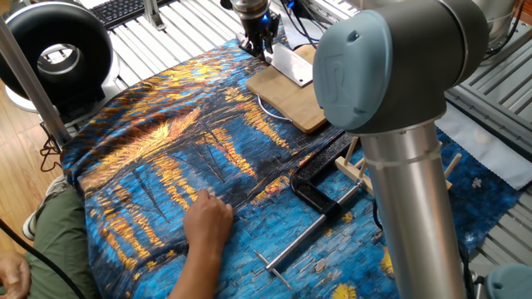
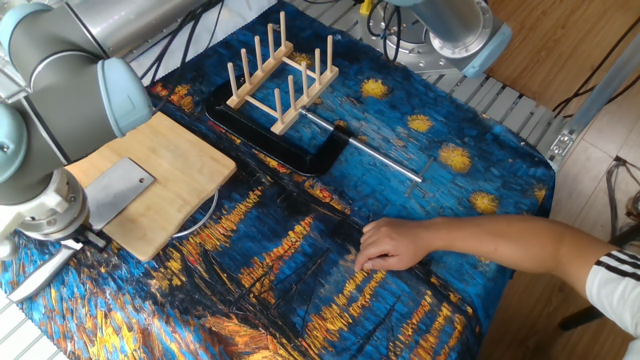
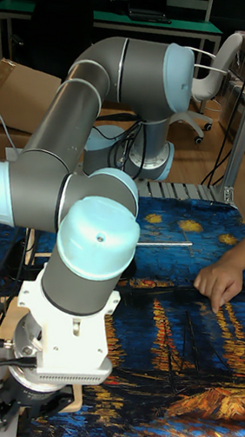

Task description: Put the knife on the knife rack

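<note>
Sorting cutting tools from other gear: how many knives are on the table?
1. The knife lies with its blade on the cutting board, its handle running off the board's edge under the gripper. Others could be hidden behind the arm.

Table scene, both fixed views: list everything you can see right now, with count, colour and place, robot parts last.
knife: one, silver-grey, blade on the cutting board, handle off its edge
cutting board: one, light wood, near the arm
knife rack: one, pale wood, far end of cloth
clamp: one, black with steel rod, beside the rack
cloth: one, blue and orange, covering table
person's hand: one, resting on cloth
claw: one, at the knife handle; grip unclear
</note>
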`<state>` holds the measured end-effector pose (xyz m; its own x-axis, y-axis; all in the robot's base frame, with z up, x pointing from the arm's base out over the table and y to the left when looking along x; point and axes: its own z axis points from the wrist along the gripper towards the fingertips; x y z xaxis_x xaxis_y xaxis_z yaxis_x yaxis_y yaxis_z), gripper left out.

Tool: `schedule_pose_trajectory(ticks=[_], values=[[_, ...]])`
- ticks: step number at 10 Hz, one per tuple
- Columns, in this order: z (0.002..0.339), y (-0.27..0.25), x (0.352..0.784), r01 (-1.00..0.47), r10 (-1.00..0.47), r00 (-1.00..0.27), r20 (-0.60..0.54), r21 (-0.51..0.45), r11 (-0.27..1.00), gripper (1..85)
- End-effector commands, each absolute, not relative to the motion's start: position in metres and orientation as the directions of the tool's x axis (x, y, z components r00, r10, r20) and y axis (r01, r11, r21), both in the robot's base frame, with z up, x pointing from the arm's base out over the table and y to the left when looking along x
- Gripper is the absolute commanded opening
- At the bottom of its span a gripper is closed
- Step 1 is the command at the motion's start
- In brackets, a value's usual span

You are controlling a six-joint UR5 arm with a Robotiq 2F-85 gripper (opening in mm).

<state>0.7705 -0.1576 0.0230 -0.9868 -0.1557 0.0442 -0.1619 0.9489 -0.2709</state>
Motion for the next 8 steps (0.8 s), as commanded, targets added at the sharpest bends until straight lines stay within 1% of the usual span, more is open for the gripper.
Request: schedule_pose_trajectory(ticks=[1, 3, 8], values=[[0.026, -0.165, 0.774, -0.193, -0.189, -0.981, 0.043, -0.294, 0.936, 37.0], [0.028, -0.173, 0.770, -0.167, -0.157, -0.986, 0.056, -0.323, 0.932, 37.0], [0.029, -0.160, 0.769, -0.135, -0.122, -0.991, 0.061, -0.307, 0.942, 38.0]])
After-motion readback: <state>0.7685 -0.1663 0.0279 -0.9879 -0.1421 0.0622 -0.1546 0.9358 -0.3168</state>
